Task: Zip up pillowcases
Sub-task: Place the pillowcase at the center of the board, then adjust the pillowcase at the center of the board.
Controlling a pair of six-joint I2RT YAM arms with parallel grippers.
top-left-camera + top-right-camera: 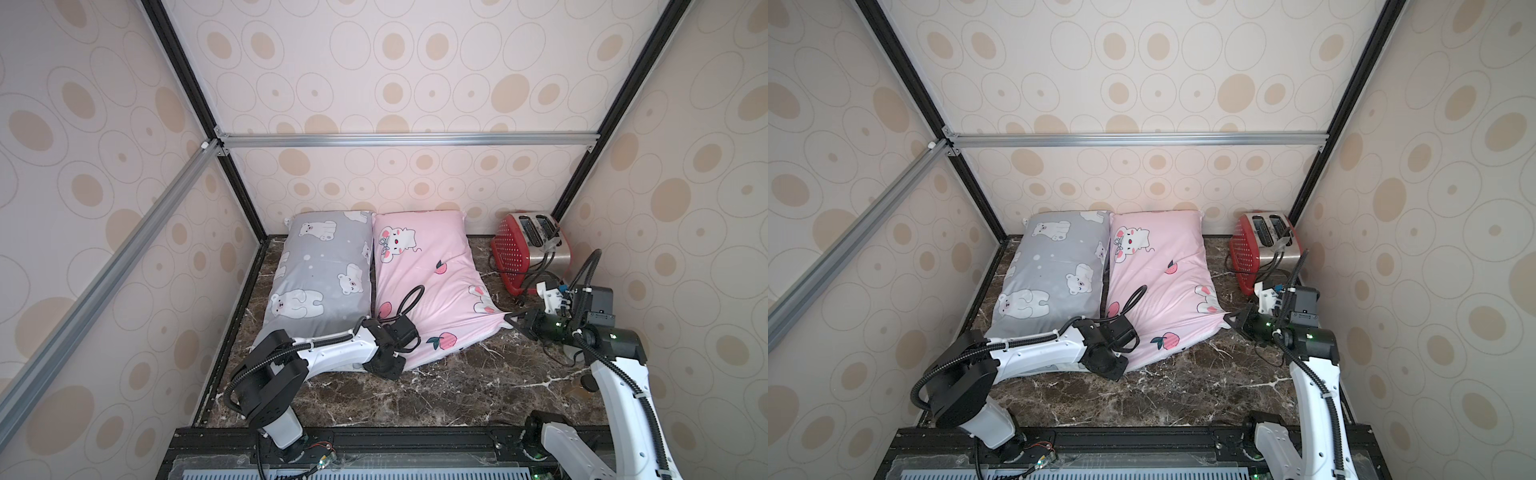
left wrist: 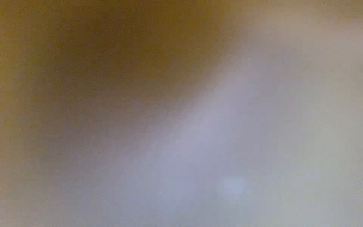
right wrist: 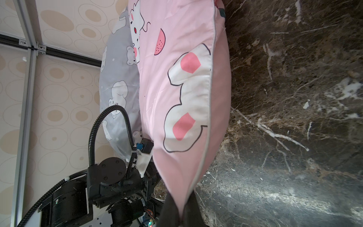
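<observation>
Pinching pink pillowcase (image 1: pixel 432 282) corner, right fingers (image 1: pixel 512 320), left fingers hidden at its edge, apparently closed.

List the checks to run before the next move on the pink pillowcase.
1. Right tool shut on the pink pillowcase corner: ok.
2. Left tool's grip: cannot tell; hidden in both top views, and the left wrist view is all blur.
3. Zipper pull in sight: cannot tell; none shows.
4. Pink fabric slack near the right tool: not ok; stretched taut and creased.
5. Grey pillowcase clear of arms: not ok; the left arm lies across its near end.
</observation>
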